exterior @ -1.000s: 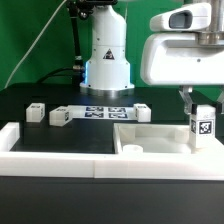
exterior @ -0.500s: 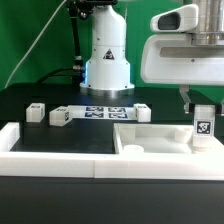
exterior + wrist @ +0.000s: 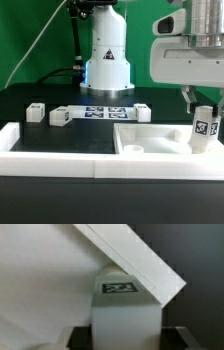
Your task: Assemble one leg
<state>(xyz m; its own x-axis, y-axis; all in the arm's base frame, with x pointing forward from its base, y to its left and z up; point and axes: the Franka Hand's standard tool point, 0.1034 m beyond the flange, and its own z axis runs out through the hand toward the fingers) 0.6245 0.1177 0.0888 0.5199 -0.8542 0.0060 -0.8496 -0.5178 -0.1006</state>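
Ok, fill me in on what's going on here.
The arm's end effector is clamped on a leg. It holds the leg roughly upright at the slab on the exterior view's right. Whether the leg's lower end touches the slab cannot be told. Other small white parts lie loose on the black table near the marker board, with nothing handling them.

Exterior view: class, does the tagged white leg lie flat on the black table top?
No, the leg stands roughly upright over the white slab, gripped near its top by the gripper.
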